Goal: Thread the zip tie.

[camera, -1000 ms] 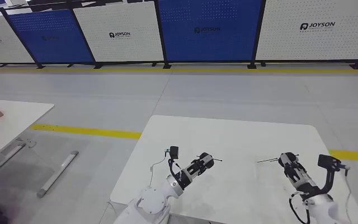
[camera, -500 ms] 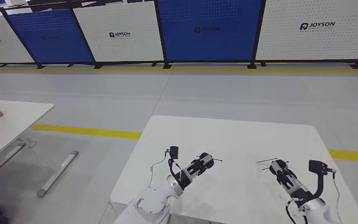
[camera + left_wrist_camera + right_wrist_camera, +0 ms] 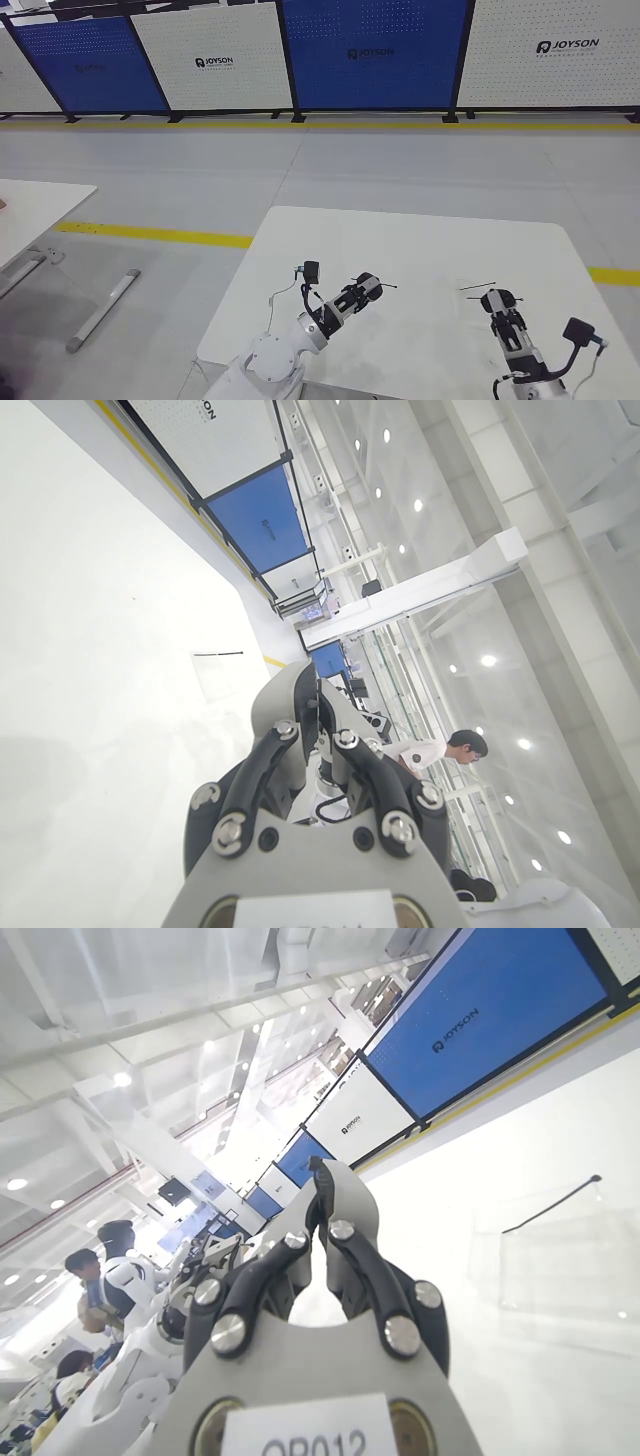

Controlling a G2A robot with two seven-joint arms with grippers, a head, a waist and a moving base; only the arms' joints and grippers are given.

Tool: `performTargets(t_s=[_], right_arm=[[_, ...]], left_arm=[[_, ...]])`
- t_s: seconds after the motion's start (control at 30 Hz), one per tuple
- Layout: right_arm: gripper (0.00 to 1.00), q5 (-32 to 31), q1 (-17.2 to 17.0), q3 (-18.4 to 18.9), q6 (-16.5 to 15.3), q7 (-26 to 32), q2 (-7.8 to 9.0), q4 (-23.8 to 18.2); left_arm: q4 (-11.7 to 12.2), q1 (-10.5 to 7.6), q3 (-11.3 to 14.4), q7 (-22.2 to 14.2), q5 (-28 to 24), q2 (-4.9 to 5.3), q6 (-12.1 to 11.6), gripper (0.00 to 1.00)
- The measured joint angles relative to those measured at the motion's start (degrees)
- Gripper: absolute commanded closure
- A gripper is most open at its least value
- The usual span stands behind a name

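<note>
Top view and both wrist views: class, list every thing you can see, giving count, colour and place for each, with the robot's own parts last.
table: one, white, under both arms
loose zip tie: one, black, flat on the table just beyond the right gripper
clear sheet: one, see-through, on the table, loose zip tie along its edge
left zip tie: one, black, pinched in the left gripper
right zip tie: one, black, pinched in the right gripper
partition panels: several, blue and white, across the floor
floor stripes: two, yellow
left gripper: one, grey and black, shut
right gripper: one, grey and black, shut
</note>
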Motion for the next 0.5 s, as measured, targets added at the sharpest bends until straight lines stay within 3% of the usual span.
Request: performTargets(t_s=[0.1, 0.23, 0.37, 0.5], right_arm=[[1.0, 0.0, 0.0, 0.1, 0.0, 0.2, 0.02, 0.0], [1.0, 0.0, 0.0, 0.1, 0.0, 0.2, 0.02, 0.0], [1.0, 0.0, 0.0, 0.1, 0.0, 0.2, 0.02, 0.0], [1.0, 0.0, 0.0, 0.1, 0.0, 0.2, 0.02, 0.0]], left_arm=[[-0.3, -0.12, 0.2, 0.2, 0.6, 0.0, 0.1, 1.0], [-2.8, -0.28, 1.7, 1.6, 6.6, 0.04, 0.8, 1.0], [-4.6, -0.96, 5.2, 4.0, 15.1, -0.22, 3.3, 1.0], [-4.4, -1.98, 8.4, 7.6, 20.0, -0.77, 5.7, 1.0]])
